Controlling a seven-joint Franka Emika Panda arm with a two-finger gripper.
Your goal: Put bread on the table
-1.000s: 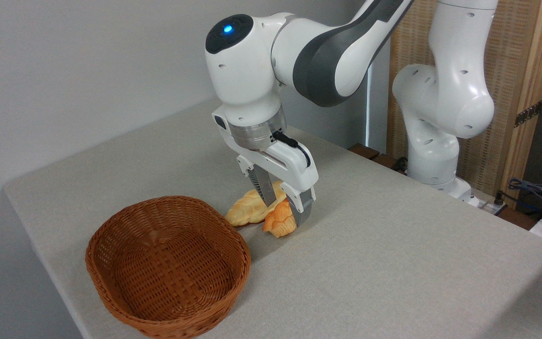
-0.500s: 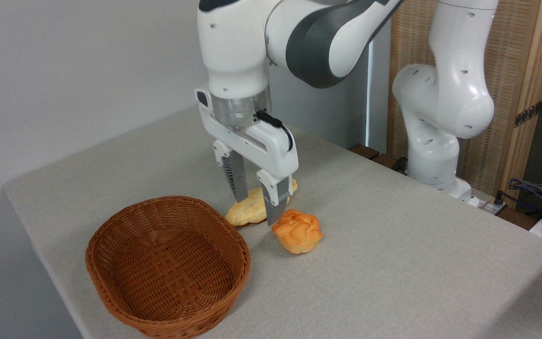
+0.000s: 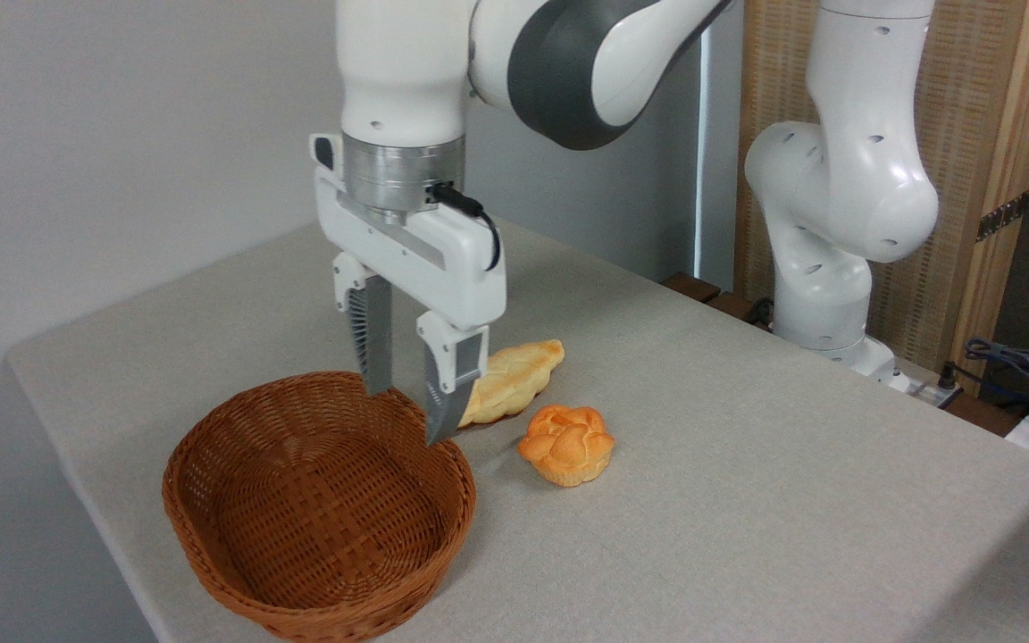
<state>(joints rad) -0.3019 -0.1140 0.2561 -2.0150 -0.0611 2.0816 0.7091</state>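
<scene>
Tabletop [image 3: 747, 500]: large, light grey, fabric-like texture, rounded corner at the left; carries every item listed below.

Robot arm [image 3: 568, 62]: white with dark grey joint covers, reaching in from the upper right; its base column stands at the far right edge of the tabletop, in front of a wooden slatted panel [image 3: 997, 134].

Jaws [image 3: 407, 411]: white body on a silver wrist ring, pointing straight down, a black cable looped at its side. The two fingers stand apart with clear space between them and nothing held. The tips hang above the far rim of the basket, clear of it.

Basket [image 3: 211, 527]: brown woven wicker, oval, at the front left of the tabletop; no contents visible inside.

Braided loaf [image 3: 514, 379]: long, pale golden, lying flat just behind the basket's right end; its left end is hidden behind the nearer finger.

Bread [image 3: 567, 444]: small round golden-orange bun with a knotted, flower-like top, resting upright on the tabletop to the right of the basket and just in front of the braided loaf, apart from both and well clear of the jaws.
</scene>
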